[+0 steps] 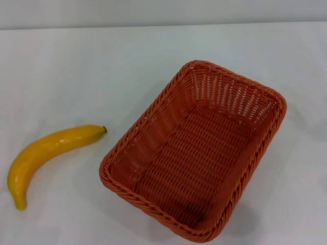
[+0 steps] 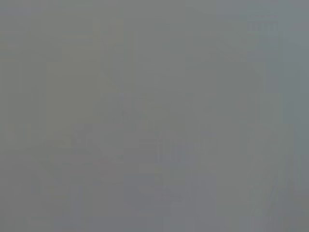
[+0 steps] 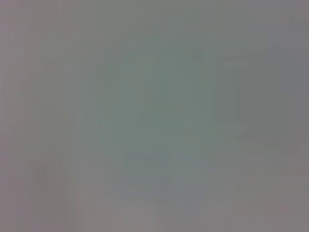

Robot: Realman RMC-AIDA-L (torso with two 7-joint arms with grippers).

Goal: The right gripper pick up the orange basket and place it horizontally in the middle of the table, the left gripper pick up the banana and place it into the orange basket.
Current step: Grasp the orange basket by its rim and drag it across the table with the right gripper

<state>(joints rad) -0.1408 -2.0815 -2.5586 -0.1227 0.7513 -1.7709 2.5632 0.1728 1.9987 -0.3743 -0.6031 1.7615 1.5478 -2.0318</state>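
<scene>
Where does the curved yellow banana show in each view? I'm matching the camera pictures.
Head view: the curved, glossy yellow banana lies at lower left on the white table, left of the orange woven basket, apart from it.
Left wrist view: not in it.
Right wrist view: not in it.
Shared landmark: none; both wrist views show nothing recognisable.

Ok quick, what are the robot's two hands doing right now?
Left gripper: not in view.
Right gripper: not in view.
Neither holds the banana or the orange basket.

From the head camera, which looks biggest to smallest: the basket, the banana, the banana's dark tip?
1. Orange basket, by far the largest.
2. Banana, much smaller.
3. The banana's dark tip, tiny.
Neither claw shows.
</scene>
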